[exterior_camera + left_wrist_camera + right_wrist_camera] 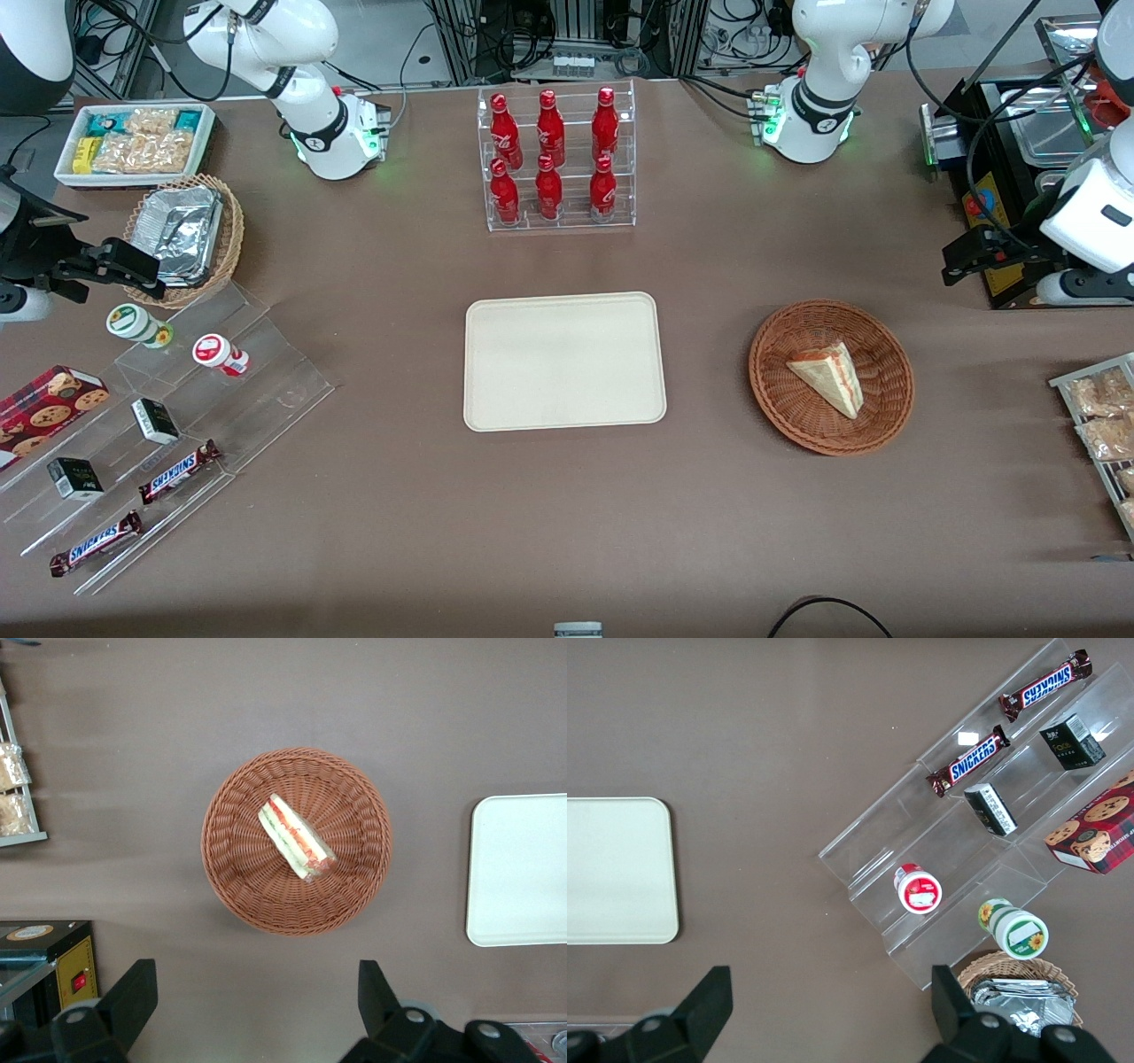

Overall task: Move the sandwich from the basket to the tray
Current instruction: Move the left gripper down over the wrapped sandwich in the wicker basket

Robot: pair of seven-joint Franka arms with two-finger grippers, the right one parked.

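Tool (961, 260) hangs released, fingers spread, above the worktop (709, 496), off the basket (831, 377) toward the working arm's end. Sandwich (830, 377) lies in the basket, near its centre; tray (564, 361) sits well apart from the basket. Risks: soft wedge squashes or layers slide if pinched off-axis; fingers could snag the basket rim on descent.

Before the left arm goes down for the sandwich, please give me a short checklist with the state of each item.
1. Sandwich lies in the basket, uncovered: ok.
2. Gripper open, fingers spread wide: ok.
3. Gripper holds nothing: ok.
4. Gripper directly over the sandwich: not ok, it hangs above the table beside the basket.
5. Tray has free room for the sandwich: ok.
6. Sandwich firm enough to grip: cannot tell.
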